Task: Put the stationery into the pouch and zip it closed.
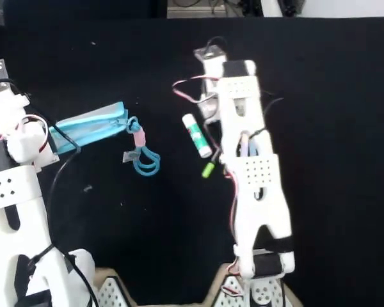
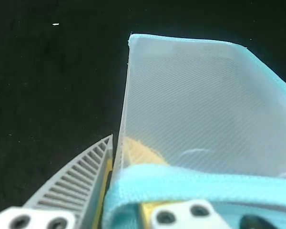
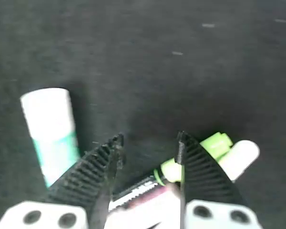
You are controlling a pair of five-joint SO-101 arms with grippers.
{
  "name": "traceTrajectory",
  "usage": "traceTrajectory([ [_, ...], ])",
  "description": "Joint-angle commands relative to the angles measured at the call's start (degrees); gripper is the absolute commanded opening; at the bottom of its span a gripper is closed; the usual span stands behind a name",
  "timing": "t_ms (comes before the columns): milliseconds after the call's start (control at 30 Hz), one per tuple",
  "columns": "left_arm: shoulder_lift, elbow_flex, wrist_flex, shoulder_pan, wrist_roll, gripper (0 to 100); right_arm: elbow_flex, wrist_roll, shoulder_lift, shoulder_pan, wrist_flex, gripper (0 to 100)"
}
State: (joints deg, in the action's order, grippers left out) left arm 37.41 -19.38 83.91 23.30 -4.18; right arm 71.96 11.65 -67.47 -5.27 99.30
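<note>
The blue mesh pouch (image 1: 89, 126) lies at the left of the black table, and my left gripper (image 2: 117, 191) is shut on its edge (image 2: 200, 119). A blue zipper cord with a pink bead (image 1: 141, 150) trails from the pouch toward the middle. A white and green glue stick (image 1: 197, 135) and a green pen (image 1: 208, 169) lie at the centre beside my right arm (image 1: 249, 160). My right gripper (image 3: 148, 143) hangs open just above the table. The green pen (image 3: 219, 145) runs under one finger and into the gap. The glue stick (image 3: 50, 129) lies outside the other finger.
The black cloth (image 1: 333, 128) covers the whole table, with open room to the right and at the back. Both arm bases (image 1: 256, 288) stand at the front edge. Red and black cables (image 1: 192, 86) loop beside the right arm.
</note>
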Motion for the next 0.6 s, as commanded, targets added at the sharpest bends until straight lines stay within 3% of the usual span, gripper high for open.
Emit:
traceTrajectory([
  [0, 1.1, 0.7, 0.3, 0.6, 0.5, 3, 2.2, 1.7, 1.0, 2.6, 1.9, 18.4],
  [333, 0.6, 0.7, 0.2, 0.5, 0.5, 3, -0.7, 1.5, 5.2, 2.4, 2.0, 18.4],
  [567, 1.1, 0.7, 0.2, 0.5, 0.5, 3, -20.7, -0.4, 20.4, 1.2, 1.6, 17.4],
])
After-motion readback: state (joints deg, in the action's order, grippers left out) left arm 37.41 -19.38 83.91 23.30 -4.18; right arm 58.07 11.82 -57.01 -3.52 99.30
